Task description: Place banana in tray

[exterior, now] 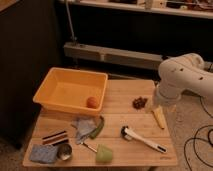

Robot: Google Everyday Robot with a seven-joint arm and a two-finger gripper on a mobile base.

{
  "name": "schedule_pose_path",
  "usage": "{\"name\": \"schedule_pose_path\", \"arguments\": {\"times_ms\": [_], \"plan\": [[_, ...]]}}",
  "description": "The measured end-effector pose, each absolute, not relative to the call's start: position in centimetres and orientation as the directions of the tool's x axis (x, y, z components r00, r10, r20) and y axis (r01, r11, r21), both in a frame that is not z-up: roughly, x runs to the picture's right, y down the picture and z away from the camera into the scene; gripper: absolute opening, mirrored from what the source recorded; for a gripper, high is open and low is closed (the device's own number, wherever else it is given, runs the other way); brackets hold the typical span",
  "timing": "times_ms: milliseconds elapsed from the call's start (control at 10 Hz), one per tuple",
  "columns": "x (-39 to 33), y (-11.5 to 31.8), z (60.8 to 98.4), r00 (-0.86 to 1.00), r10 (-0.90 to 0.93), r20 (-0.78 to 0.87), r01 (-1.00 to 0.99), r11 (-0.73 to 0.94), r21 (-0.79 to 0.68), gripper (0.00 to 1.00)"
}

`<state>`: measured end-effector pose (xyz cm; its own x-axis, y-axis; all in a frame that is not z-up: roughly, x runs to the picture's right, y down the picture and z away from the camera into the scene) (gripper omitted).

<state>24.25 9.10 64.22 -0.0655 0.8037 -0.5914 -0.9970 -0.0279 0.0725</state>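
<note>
The banana (159, 118), slim and pale yellow, lies on the wooden table near its right edge. My gripper (158, 103) hangs from the white arm (185, 80) right above the banana's far end. It is open with nothing in it, and the arm's bulk hides most of it. The tray (70, 75), a large orange-yellow bin, stands at the table's back left, well away from the gripper. A small orange ball (92, 102) sits in the tray's near right corner.
A dark red cluster (139, 102) lies just left of the gripper. A white-handled brush (145, 140) is in front of the banana. Mid-table are a grey cloth (84, 126) and a green vegetable (98, 127). Along the front are a green cup (104, 153), a metal cup (64, 151) and a blue sponge (41, 154).
</note>
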Motion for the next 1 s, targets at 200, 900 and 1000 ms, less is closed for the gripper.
{"name": "schedule_pose_path", "arguments": {"times_ms": [200, 900, 1000], "plan": [[25.8, 9.3, 67.2, 0.033, 0.779, -0.626, -0.995, 0.086, 0.055, 0.65], [35.3, 11.4, 74.8, 0.266, 0.69, -0.673, -0.956, 0.276, -0.095, 0.65], [35.6, 11.7, 74.7, 0.279, 0.697, -0.66, -0.958, 0.253, -0.137, 0.65]]}}
